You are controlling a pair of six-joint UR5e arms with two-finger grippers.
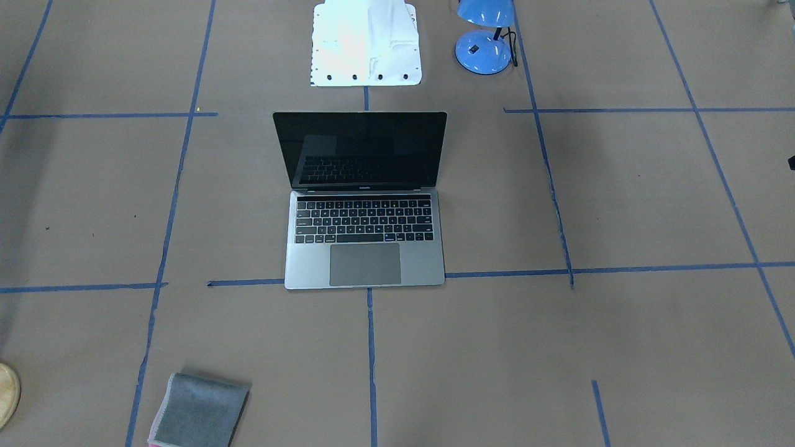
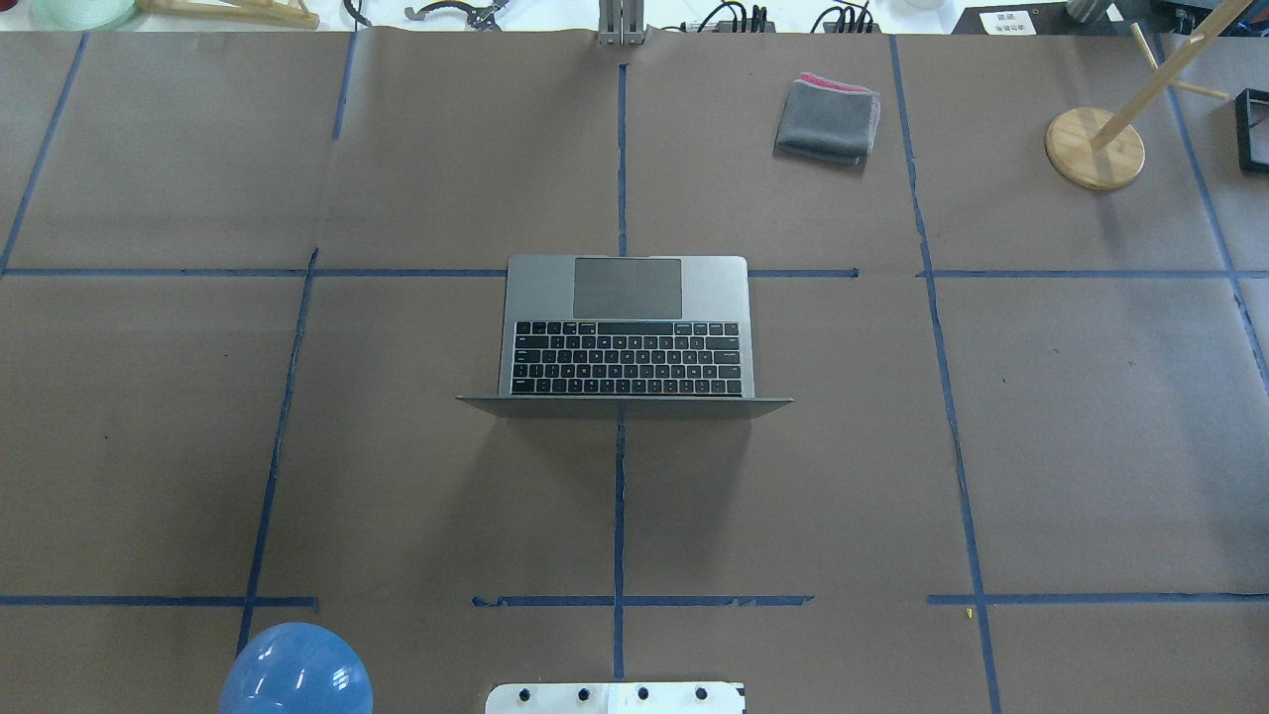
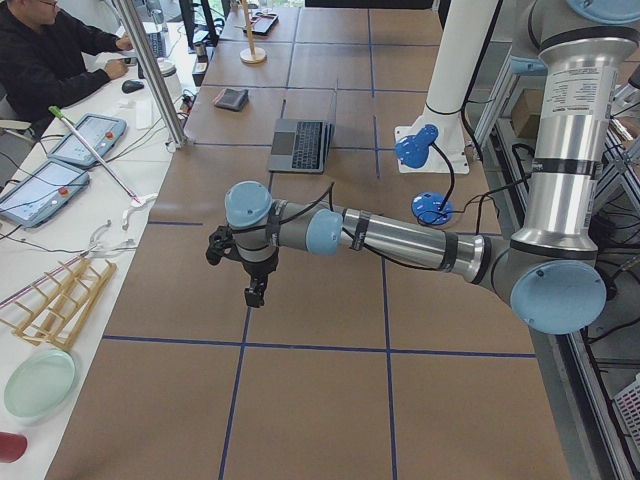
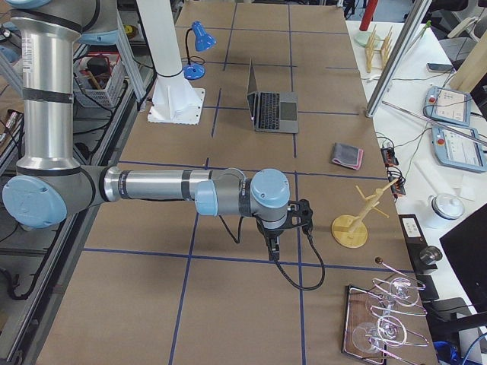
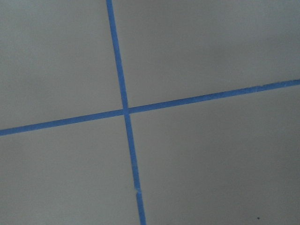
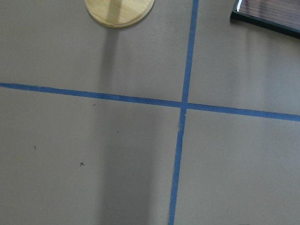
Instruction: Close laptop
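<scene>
The space-grey laptop (image 1: 364, 261) stands open in the middle of the table, its black screen upright and its keyboard and trackpad showing; it also shows in the overhead view (image 2: 629, 288) and small in both side views (image 3: 300, 145) (image 4: 270, 110). My left gripper (image 3: 256, 295) hangs over bare table far from the laptop, toward my left end. My right gripper (image 4: 274, 247) hangs over bare table toward my right end, also far from it. Both show only in the side views, so I cannot tell if they are open or shut. The left wrist view shows only brown paper and blue tape.
A folded grey cloth (image 2: 828, 119) lies beyond the laptop to the right. A wooden stand (image 2: 1095, 149) is at the far right, its base in the right wrist view (image 6: 119, 9). A blue lamp (image 1: 483, 49) and the white base plate (image 1: 366, 43) sit near the robot.
</scene>
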